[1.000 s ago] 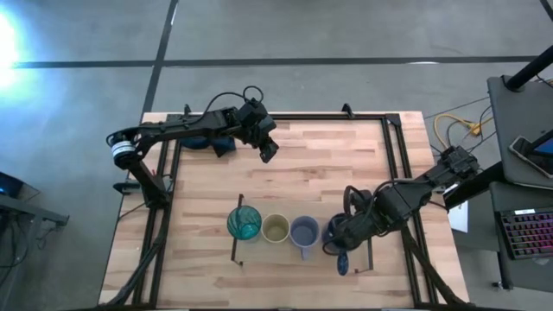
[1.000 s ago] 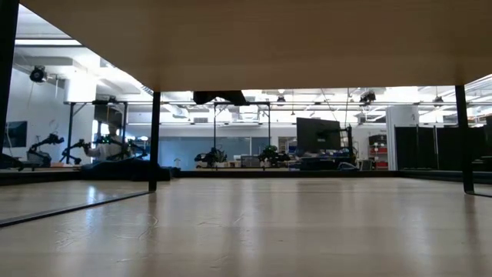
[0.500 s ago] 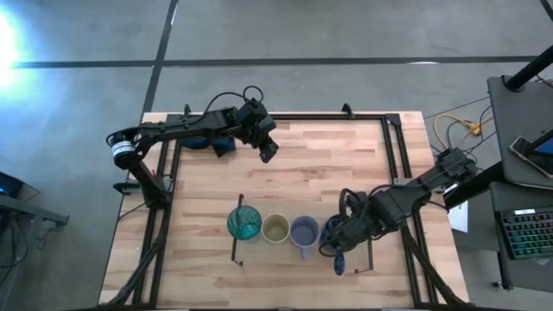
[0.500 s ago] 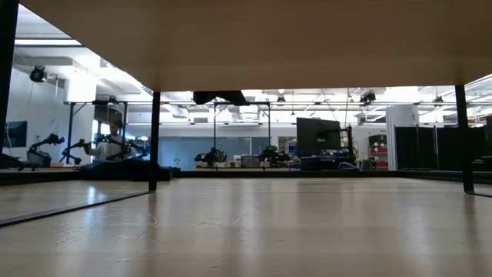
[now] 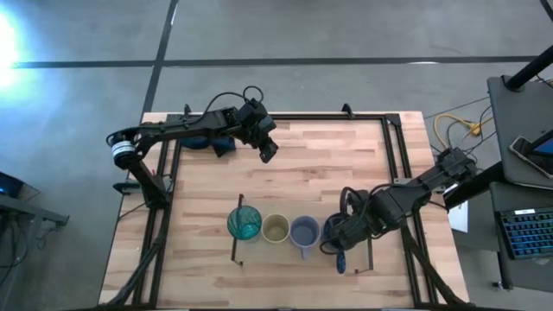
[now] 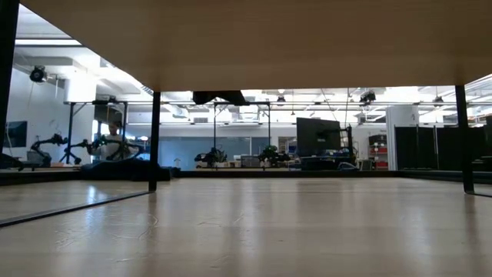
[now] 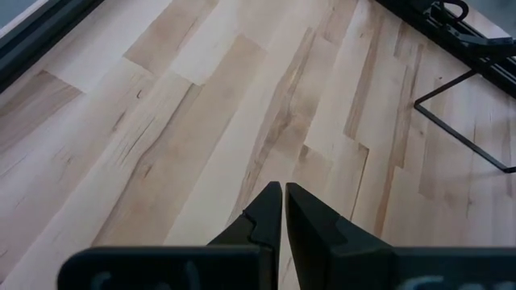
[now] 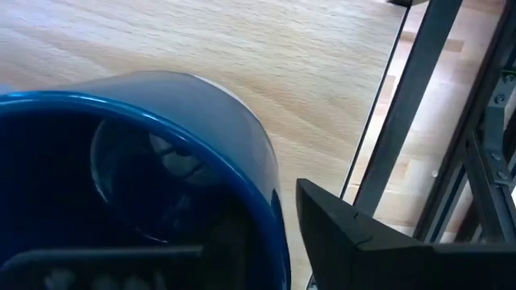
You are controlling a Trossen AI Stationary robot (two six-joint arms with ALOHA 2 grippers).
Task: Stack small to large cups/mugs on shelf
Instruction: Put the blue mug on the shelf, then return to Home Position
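Observation:
Four vessels stand in a row on the shelf [image 5: 285, 257]: a teal tumbler [image 5: 244, 224], an olive-tan cup [image 5: 276, 229], a lavender-grey mug [image 5: 304, 232] and a dark blue mug [image 5: 329, 233], its handle [image 5: 341, 262] toward the near edge. My right gripper [image 5: 337, 240] is over the blue mug [image 8: 161, 97]. One finger [image 8: 347, 234] stands just outside the mug's wall and the other is hidden inside. My left gripper [image 5: 269, 152] is shut and empty above the far tabletop [image 7: 282, 193]. My right gripper straddles the dark blue mug's wall near the rim [image 8: 270, 201], coming down almost straight from above, its arm reaching in from the table's right. A thin gap shows between the outer finger and the wall. The inner finger is hidden, so I cannot tell whether it touches. The mug stands upright on the shelf.
The shelf's black rails stand at its left end [image 5: 239, 229] and right end [image 5: 370, 250]. In the low view its underside [image 6: 246, 38] spans the top on black legs [image 6: 154, 138]. A dark blue cloth [image 5: 218, 143] lies at the far left by the left arm.

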